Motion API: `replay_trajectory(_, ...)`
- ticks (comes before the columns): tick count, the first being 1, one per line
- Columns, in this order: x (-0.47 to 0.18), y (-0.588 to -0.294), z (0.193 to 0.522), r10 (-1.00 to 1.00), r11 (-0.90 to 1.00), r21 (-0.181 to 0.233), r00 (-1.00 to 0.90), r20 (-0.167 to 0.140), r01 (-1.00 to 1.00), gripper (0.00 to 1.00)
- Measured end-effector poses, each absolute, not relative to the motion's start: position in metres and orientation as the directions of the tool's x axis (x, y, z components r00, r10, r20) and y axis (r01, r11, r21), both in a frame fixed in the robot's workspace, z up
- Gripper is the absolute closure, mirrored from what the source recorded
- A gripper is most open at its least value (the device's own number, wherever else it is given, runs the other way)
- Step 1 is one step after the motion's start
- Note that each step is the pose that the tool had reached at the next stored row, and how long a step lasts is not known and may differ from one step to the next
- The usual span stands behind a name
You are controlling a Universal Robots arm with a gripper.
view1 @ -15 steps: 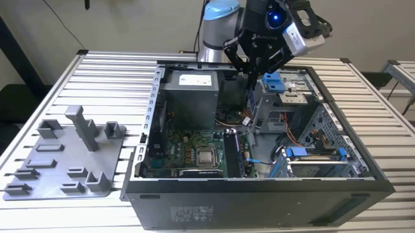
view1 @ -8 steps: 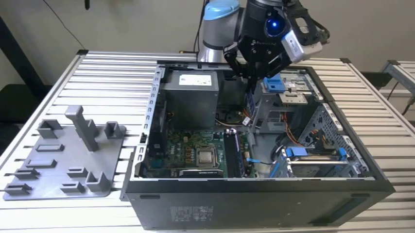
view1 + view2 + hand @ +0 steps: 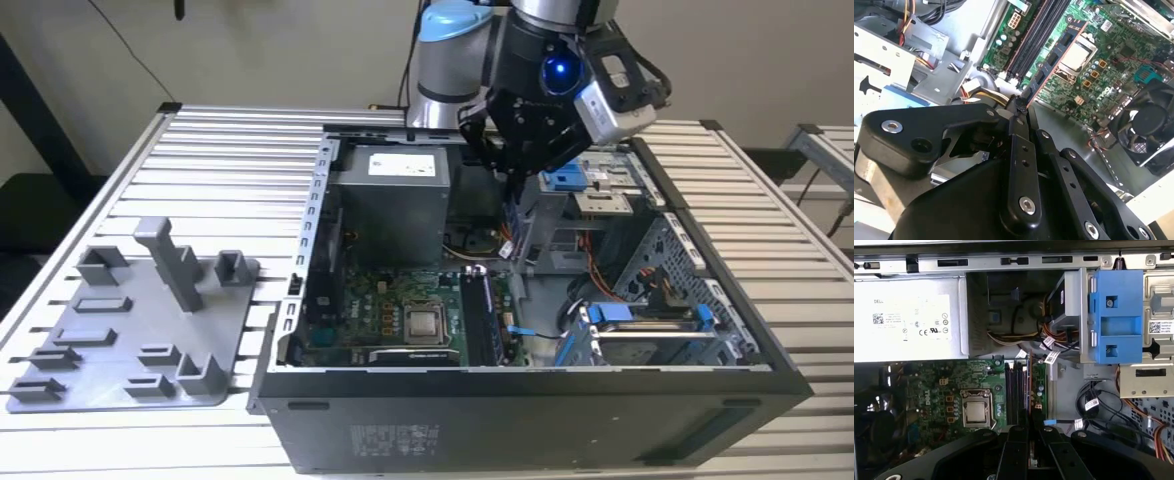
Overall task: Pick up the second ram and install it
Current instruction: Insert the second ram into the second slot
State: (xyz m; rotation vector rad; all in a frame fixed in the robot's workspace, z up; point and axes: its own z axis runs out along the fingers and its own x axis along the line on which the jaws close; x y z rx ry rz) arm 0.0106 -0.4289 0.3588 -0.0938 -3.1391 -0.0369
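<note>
My gripper [image 3: 513, 180] hangs over the back of the open computer case [image 3: 534, 420] and is shut on the second ram [image 3: 509, 225], a thin stick pointing down from the fingers. In both wrist views the ram [image 3: 1051, 57] [image 3: 1039, 385] juts out edge-on from between the closed fingertips [image 3: 1015, 111], showing a reddish edge and small chips. It is held in the air above the motherboard, roughly in line with the long black memory slots [image 3: 1014, 390] [image 3: 1036, 32] beside the processor socket [image 3: 976, 412]. I cannot tell whether it touches a slot.
A grey power supply [image 3: 390, 200] fills the case's back left in the exterior view. Blue drive brackets [image 3: 1116, 315] and loose cables [image 3: 1089, 405] crowd the exterior view's right. A black fan [image 3: 1146, 125] sits near the board. A grey plastic tray [image 3: 134, 330] lies on the slatted table outside the case.
</note>
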Motion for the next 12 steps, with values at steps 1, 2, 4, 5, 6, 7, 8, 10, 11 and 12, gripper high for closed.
replay_trajectory(1, 0.011, -0.429, 0.358, 0.06, 0.998, 0.023, -0.998, 0.003, 0.06, 0.86)
replay_trajectory(2, 0.011, -0.43, 0.356, 0.06, 0.998, 0.023, -0.998, 0.005, 0.06, 0.86)
replay_trajectory(4, 0.011, -0.43, 0.353, 0.06, 0.998, 0.023, -0.998, 0.005, 0.06, 0.86)
replay_trajectory(5, 0.011, -0.43, 0.351, 0.06, 0.998, 0.024, -0.998, 0.005, 0.06, 0.86)
replay_trajectory(6, 0.011, -0.431, 0.35, 0.06, 0.998, 0.024, -0.998, 0.005, 0.06, 0.86)
replay_trajectory(7, 0.011, -0.431, 0.348, 0.06, 0.998, 0.025, -0.998, 0.005, 0.06, 0.86)
replay_trajectory(8, 0.011, -0.431, 0.346, 0.06, 0.998, 0.025, -0.998, 0.005, 0.06, 0.86)
replay_trajectory(10, 0.011, -0.432, 0.343, 0.06, 0.998, 0.025, -0.998, 0.005, 0.06, 0.86)
replay_trajectory(11, 0.011, -0.432, 0.341, 0.06, 0.998, 0.026, -0.998, 0.005, 0.06, 0.86)
replay_trajectory(12, 0.011, -0.433, 0.339, 0.06, 0.998, 0.026, -0.998, 0.003, 0.06, 0.86)
